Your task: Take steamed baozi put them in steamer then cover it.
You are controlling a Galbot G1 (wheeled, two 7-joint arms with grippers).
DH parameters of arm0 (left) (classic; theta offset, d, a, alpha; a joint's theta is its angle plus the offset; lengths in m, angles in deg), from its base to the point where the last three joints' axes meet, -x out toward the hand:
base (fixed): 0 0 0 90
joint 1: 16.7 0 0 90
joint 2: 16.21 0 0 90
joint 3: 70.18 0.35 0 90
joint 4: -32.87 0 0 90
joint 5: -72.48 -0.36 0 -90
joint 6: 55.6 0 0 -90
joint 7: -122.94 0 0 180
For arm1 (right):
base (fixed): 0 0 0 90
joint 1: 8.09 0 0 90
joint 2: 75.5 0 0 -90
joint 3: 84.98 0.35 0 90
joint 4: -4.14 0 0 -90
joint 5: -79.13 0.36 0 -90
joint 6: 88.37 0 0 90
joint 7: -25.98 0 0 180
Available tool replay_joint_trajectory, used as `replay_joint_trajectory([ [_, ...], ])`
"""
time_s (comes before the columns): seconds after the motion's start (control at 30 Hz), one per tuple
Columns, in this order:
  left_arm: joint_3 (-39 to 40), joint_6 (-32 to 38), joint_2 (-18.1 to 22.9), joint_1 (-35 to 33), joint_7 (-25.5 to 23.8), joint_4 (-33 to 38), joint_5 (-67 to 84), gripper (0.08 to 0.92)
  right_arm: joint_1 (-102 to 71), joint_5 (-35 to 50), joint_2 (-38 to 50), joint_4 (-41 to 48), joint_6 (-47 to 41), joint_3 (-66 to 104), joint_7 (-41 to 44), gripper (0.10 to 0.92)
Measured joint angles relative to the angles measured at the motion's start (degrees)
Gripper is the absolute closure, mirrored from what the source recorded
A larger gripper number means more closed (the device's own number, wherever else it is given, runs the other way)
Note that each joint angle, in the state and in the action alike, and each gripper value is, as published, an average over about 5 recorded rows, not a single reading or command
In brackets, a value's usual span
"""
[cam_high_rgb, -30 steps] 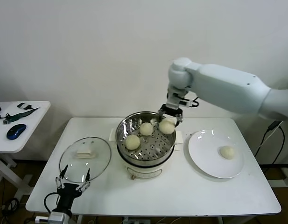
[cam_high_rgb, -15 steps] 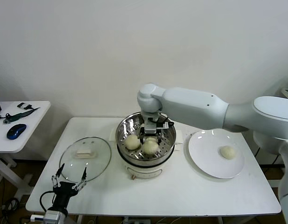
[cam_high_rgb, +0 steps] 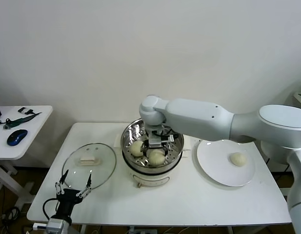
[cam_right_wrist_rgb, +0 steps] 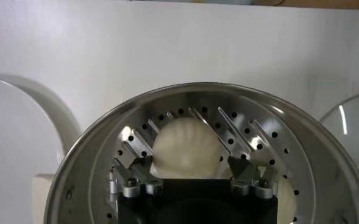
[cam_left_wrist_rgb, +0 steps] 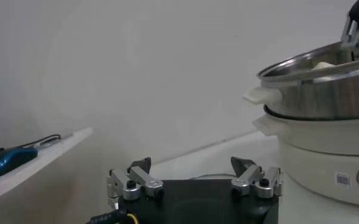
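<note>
Head view is showing a white table [cam_high_rgb: 189, 200] against a plain white wall [cam_high_rgb: 91, 58]. No words can be read; the left wrist view is only showing a small sticker [cam_left_wrist_rgb: 342, 179] on the steamer's white base, too tiny to read.

The steamer [cam_high_rgb: 128, 139] is sitting in the middle of the table, shiny and round, with little holes in its tray. The right gripper [cam_high_rgb: 157, 142] is reaching down inside it. In the right wrist view, its fingers [cam_right_wrist_rgb: 136, 146] are standing apart on both sides of a smooth, creamy-white baozi [cam_right_wrist_rgb: 185, 149], which is lying on the tray. I cannot tell if they are touching it. Two more baozi [cam_high_rgb: 136, 148] are lying in the steamer too.

One last baozi [cam_high_rgb: 237, 158] is sitting on a flat white plate [cam_high_rgb: 213, 165] beside the steamer.

The cover [cam_high_rgb: 89, 165], clear glass with a white handle, is lying flat on the table on the steamer's other side.

The left gripper [cam_high_rgb: 72, 189] is waiting low by the table's front edge, near the cover, with its fingers spread wide and holding nothing.

A small side table [cam_high_rgb: 23, 134] is holding a blue mouse [cam_high_rgb: 16, 137].
</note>
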State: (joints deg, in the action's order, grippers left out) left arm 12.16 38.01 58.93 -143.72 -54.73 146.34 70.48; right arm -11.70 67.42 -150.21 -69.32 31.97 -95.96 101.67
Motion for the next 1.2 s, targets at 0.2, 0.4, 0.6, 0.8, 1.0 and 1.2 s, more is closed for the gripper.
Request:
replay_joint_trajectory([
  [0.2,0.0,0.0,0.0,-0.1,0.0,0.0,-0.1,0.177,1.2,-0.3,1.3,-0.7,0.3,1.0,-0.2,0.202],
  [0.4,0.1,0.1,-0.1,-0.1,0.0,0.0,-0.4,0.177,4.6,1.4,5.1,-1.6,-1.0,0.6,-2.2,0.203],
  [0.6,0.5,0.1,-0.1,-0.1,0.0,0.4,-0.7,0.177,11.1,7.7,11.0,-1.5,-7.2,-4.9,-7.5,0.203],
  [0.8,0.5,0.2,-0.2,-0.2,-0.1,0.7,-0.8,0.177,15.1,17.7,18.0,-0.4,-18.5,-10.0,-10.1,0.203],
  [1.0,0.4,0.3,-0.4,-0.3,-0.1,0.9,-0.8,0.177,13.9,23.2,25.8,1.4,-28.6,-10.6,-10.7,0.203],
  [1.2,0.4,0.1,0.0,-0.3,-0.1,1.2,-1.1,0.177,5.8,21.4,32.3,4.1,-33.7,-4.7,-9.8,0.203],
])
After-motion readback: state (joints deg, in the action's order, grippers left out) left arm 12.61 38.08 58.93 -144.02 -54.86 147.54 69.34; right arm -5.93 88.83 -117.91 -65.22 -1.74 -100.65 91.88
